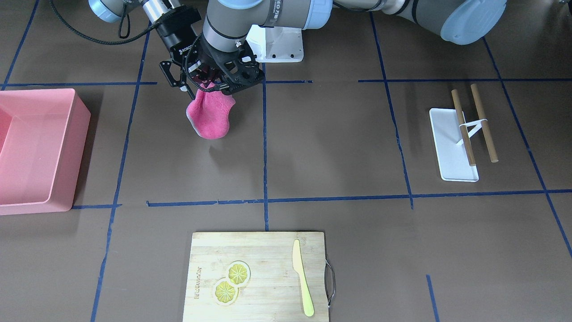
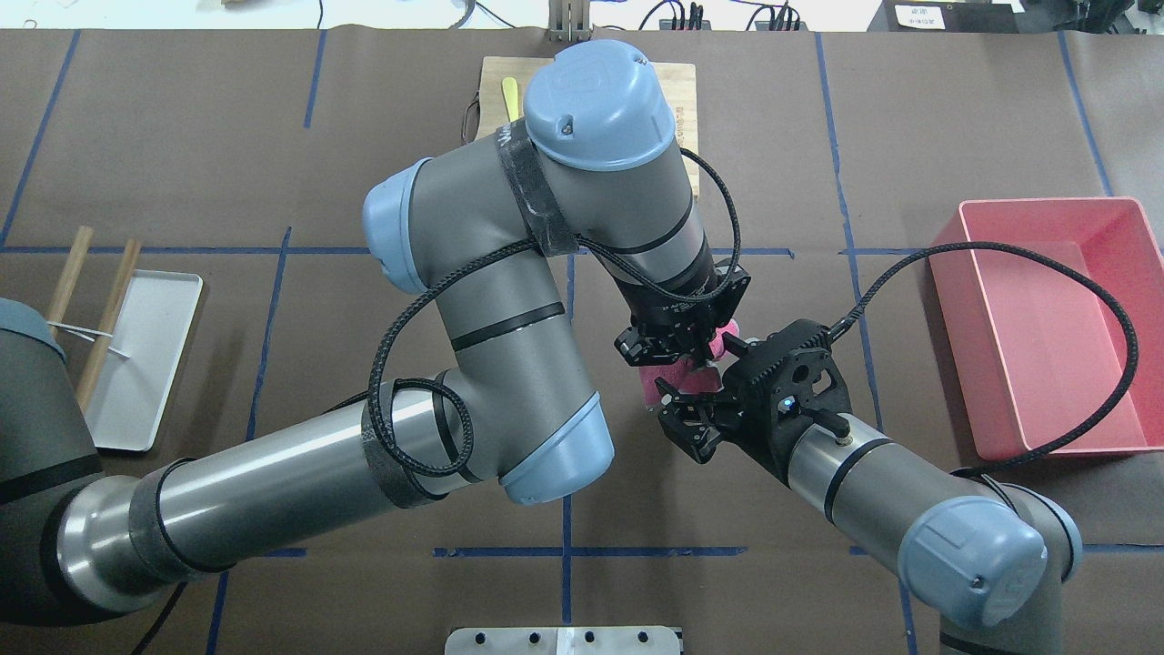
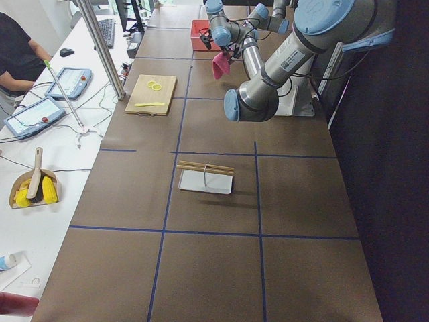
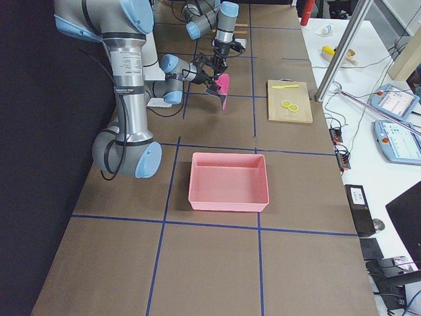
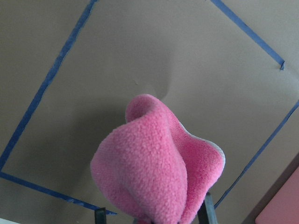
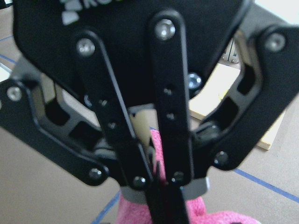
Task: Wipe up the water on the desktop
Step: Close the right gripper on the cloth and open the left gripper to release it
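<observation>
Well, desktop (image 1: 339, 143): big, flat and dark brown, with thin blue tape lines that cut it into boxes. It lies under both arms, and everything else sits on it.
Left arm (image 2: 509, 364): the big gray one with blue caps. It bends over the middle of the desktop and points its hand down.
Right arm (image 2: 873, 482): it comes in low from the other side and points at the left arm's hand.
Bin (image 1: 80, 147): pink, with the open side up. It sits at the robot's right end of the desktop, well apart from the arms.
Board (image 1: 268, 259): light wood with a wire handle. It lies at the far edge from the robot, near the middle.
Tray (image 1: 447, 147): white and flat, at the robot's left end. Two brown sticks (image 1: 485, 125) rest on a small white stand over it.
Cloth (image 1: 210, 118): pink and fuzzy. It hangs down in a bunch above the desktop, in the box next to the bin's side.
Left gripper (image 1: 212, 84): its fingers pinch tight on the top of the cloth.
Right gripper (image 2: 684, 420): its fingers are spread apart. It sits just beside the cloth and very close to the left gripper.
Knife (image 1: 303, 279): yellow, lying flat on the board near the handle side.
Lemon slices (image 1: 237, 273): two round ones, touching each other, on the board beside the knife.
</observation>
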Robot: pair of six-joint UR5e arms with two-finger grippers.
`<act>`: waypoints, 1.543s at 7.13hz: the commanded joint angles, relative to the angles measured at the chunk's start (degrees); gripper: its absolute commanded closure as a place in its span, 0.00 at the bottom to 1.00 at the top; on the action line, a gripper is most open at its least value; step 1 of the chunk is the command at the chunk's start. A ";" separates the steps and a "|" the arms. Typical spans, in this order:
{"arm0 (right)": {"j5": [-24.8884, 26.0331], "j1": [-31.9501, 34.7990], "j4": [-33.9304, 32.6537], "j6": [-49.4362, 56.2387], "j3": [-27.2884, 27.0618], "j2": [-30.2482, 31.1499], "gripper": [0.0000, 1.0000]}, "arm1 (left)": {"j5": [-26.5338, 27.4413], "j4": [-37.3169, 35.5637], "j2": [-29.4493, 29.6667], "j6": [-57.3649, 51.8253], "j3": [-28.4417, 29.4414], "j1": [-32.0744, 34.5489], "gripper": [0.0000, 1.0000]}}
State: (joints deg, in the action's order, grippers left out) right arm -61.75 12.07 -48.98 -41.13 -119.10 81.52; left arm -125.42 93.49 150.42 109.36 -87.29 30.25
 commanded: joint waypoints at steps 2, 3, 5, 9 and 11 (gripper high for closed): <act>2.58 -1.16 -0.06 0.00 0.01 0.21 0.63 | 0.00 0.03 0.14 -0.02 -0.16 -0.10 1.00; 3.82 -2.13 -0.06 -0.09 0.10 0.21 0.74 | 0.00 0.12 0.05 -0.20 -0.42 -0.10 0.98; 4.00 -2.31 0.03 -0.09 0.01 0.30 0.95 | 0.00 0.12 -0.04 -0.29 -1.47 -0.10 0.84; 4.62 -2.31 0.03 -0.52 -0.25 0.83 1.00 | 0.00 0.03 -0.91 -1.08 -6.46 0.94 0.05; 4.71 -2.14 -1.11 -2.62 -0.26 1.26 1.00 | 0.00 0.03 -3.44 -2.99 -10.41 4.63 0.04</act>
State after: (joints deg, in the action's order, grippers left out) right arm -57.11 9.84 -49.40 -42.37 -119.31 82.46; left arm -125.42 93.53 148.73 107.76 -95.02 32.91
